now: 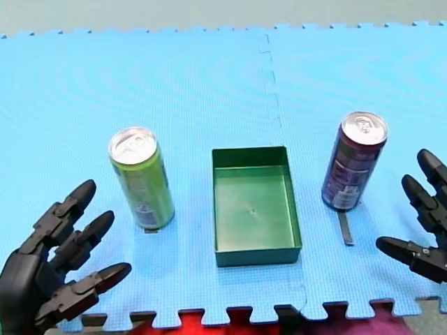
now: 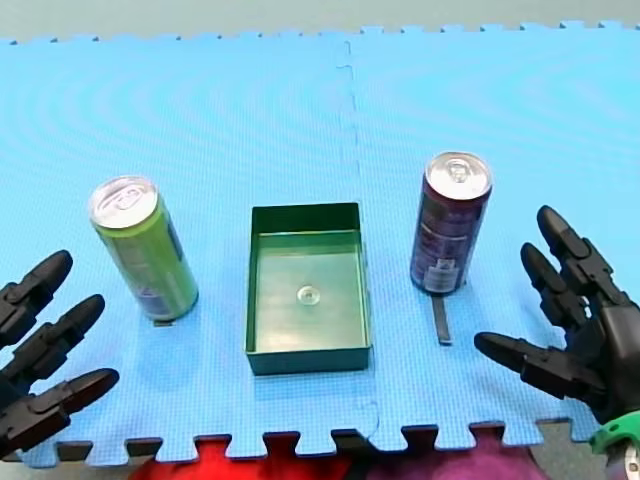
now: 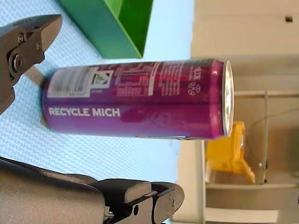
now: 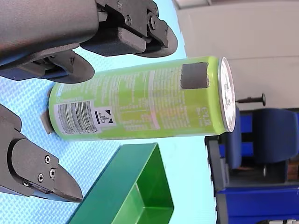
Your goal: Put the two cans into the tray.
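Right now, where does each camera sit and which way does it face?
First head view: on the head, facing forward and down at the blue mat: green can, tray, purple can; open left hand near-left, open right hand near-right.
Second head view: on the head, slightly apart; same scene, same hands.
First wrist view: at a wrist, close to the purple can, dark fingers beside it.
Second wrist view: at a wrist, close to the green can, dark fingers beside it.
Shared: each wrist view also catches the tray.

Head views overlook tray (image 1: 255, 209); wrist views sit close.
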You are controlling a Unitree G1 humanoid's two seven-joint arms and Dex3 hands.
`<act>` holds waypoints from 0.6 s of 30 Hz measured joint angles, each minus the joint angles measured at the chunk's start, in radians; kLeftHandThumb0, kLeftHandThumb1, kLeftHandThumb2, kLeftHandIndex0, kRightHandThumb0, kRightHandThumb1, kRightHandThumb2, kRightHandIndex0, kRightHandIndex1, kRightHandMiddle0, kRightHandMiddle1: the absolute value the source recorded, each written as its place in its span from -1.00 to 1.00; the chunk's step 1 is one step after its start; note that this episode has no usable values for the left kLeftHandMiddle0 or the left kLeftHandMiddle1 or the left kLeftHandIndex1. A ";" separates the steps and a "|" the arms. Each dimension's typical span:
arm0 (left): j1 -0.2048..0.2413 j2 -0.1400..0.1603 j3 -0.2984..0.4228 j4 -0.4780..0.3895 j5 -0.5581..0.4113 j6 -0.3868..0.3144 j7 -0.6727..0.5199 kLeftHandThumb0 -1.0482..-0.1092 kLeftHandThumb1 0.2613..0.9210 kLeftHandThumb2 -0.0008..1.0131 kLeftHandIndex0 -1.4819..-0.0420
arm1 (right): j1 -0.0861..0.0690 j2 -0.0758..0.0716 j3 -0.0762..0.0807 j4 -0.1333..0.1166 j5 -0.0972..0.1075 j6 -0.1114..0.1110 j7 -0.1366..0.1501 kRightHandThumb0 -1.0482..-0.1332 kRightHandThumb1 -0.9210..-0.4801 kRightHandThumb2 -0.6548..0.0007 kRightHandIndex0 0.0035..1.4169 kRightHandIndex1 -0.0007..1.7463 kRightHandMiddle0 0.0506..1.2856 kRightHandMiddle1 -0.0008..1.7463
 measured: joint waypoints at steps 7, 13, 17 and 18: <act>-0.006 0.000 0.001 0.009 0.009 -0.005 0.002 -1.00 0.27 -0.99 0.66 | -0.011 0.000 -0.002 0.024 -0.005 -0.014 -0.006 -0.07 0.42 1.00 -0.57 -0.98 -0.53 -0.99; -0.007 0.000 0.001 0.007 0.013 -0.005 0.003 -1.00 0.26 -1.00 0.66 | -0.024 0.005 -0.001 0.031 -0.011 -0.025 -0.020 -0.13 0.43 1.00 -0.55 -0.98 -0.52 -0.99; -0.007 0.000 0.001 0.004 0.016 -0.006 0.005 -1.00 0.27 -1.00 0.66 | -0.031 0.006 0.000 0.032 -0.015 -0.025 -0.032 -0.17 0.43 1.00 -0.55 -0.99 -0.52 -1.00; -0.007 0.000 0.001 0.004 0.017 -0.007 0.006 -1.00 0.27 -1.00 0.66 | -0.035 0.007 0.000 0.032 -0.018 -0.024 -0.037 -0.18 0.43 1.00 -0.54 -0.99 -0.52 -1.00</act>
